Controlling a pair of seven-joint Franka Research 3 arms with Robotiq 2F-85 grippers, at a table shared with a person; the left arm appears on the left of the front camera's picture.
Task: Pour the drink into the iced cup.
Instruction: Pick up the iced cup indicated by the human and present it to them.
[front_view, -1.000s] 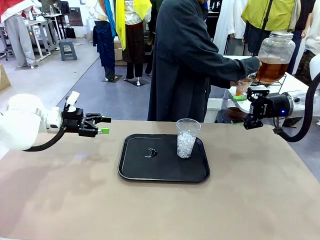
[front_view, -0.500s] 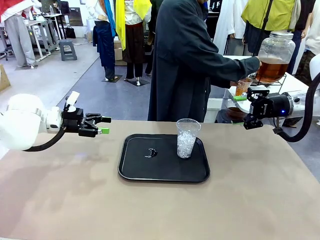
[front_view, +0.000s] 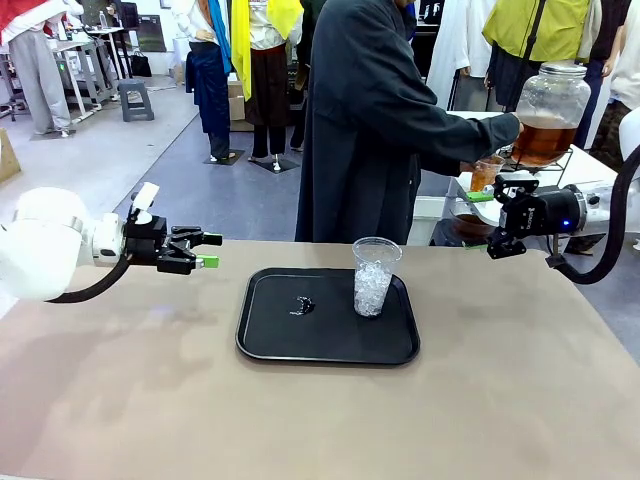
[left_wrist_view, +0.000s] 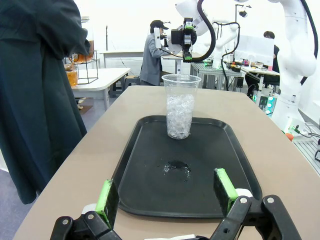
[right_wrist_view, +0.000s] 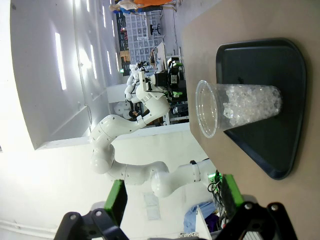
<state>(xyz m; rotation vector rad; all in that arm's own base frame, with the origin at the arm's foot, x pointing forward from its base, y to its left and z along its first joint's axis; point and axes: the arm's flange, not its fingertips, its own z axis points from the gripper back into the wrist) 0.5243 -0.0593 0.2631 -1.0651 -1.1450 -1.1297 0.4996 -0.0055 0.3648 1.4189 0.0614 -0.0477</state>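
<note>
The iced cup (front_view: 375, 276) is a clear plastic cup half full of ice, upright on the right part of a black tray (front_view: 290, 345). My left gripper (front_view: 211, 250) hovers open left of the tray, pointing at it. In the left wrist view the iced cup (left_wrist_view: 180, 106) stands ahead of my left gripper (left_wrist_view: 166, 192). My right gripper (front_view: 497, 218) hangs open right of the cup, above the table's far right edge. Its wrist view shows the iced cup (right_wrist_view: 235, 107) sideways. The amber drink (front_view: 543, 138) sits in a big glass jar behind, where a person holds a small cup (front_view: 486, 174) under it.
A person in a dark coat (front_view: 370, 120) stands at the far side, reaching right to the jar on a side table (front_view: 590, 165). A small wet patch with ice bits (front_view: 303, 305) lies on the tray's left part. Bare tan tabletop (front_view: 150, 400) surrounds the tray.
</note>
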